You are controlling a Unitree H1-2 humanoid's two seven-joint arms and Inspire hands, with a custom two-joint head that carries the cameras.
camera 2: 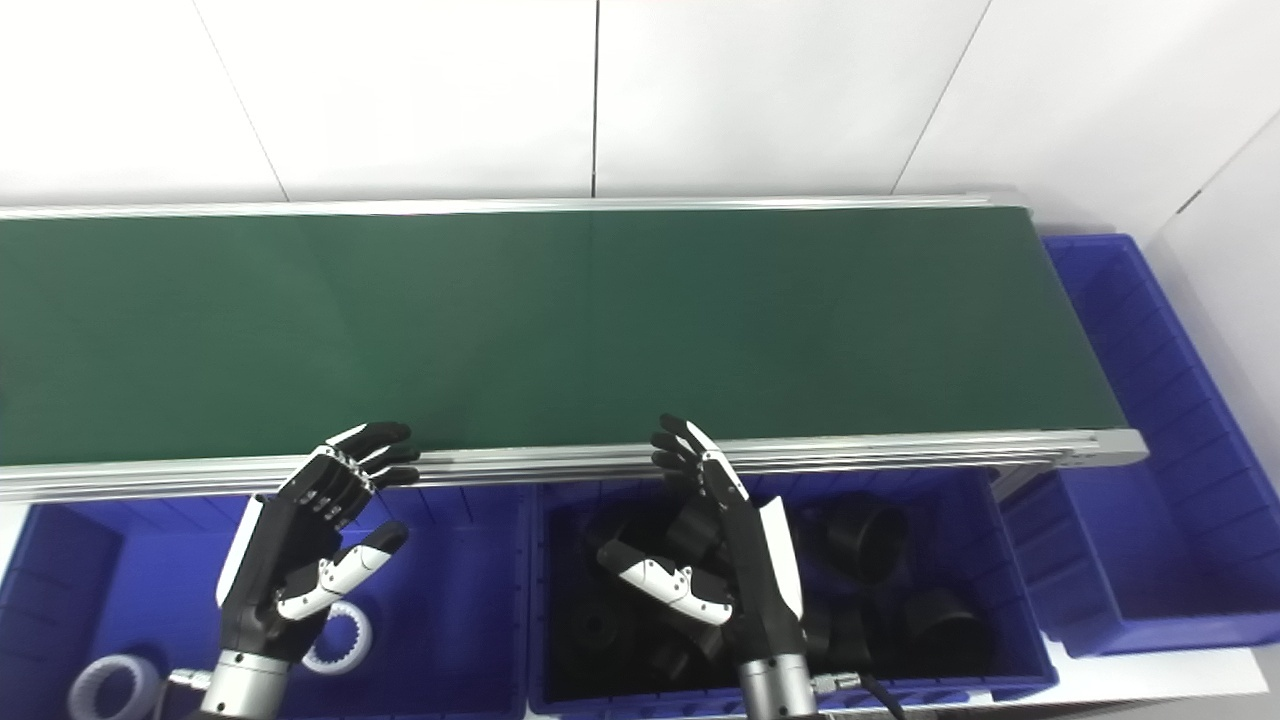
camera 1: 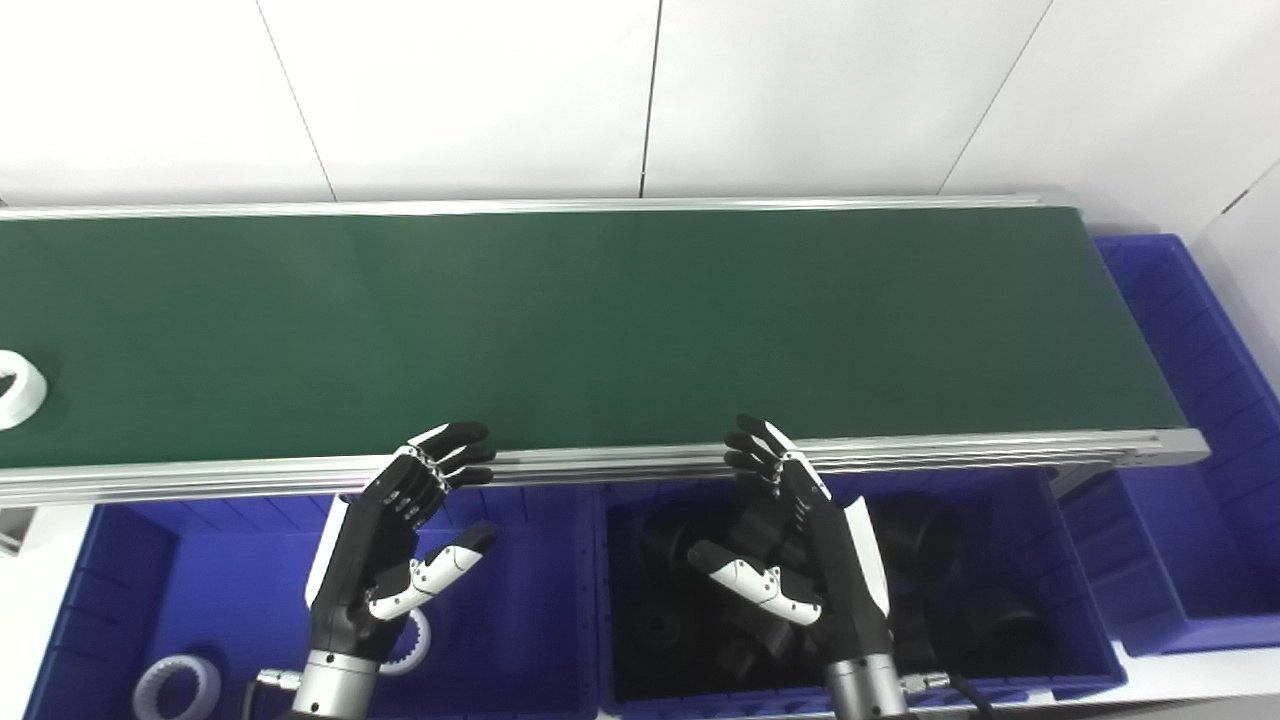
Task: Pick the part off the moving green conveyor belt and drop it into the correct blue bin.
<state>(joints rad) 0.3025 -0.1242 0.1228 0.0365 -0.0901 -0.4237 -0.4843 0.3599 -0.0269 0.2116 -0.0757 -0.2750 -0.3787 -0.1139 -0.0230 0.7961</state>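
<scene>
A white ring-shaped part (camera 1: 18, 388) lies on the green conveyor belt (camera 1: 600, 330) at the far left edge of the left eye view; the right eye view does not show it. My left hand (camera 1: 395, 535) is open and empty, raised over the left blue bin (camera 1: 540, 620), which holds white rings (camera 1: 178, 687). My right hand (camera 1: 800, 545) is open and empty over the middle blue bin (camera 1: 1075, 590), which holds several black cylindrical parts (camera 1: 920, 545). Both hands sit just in front of the belt's near rail.
A third blue bin (camera 1: 1190, 400) stands at the belt's right end and looks empty. The belt's aluminium near rail (camera 1: 620, 462) runs between the hands and the belt. A white wall stands behind the belt.
</scene>
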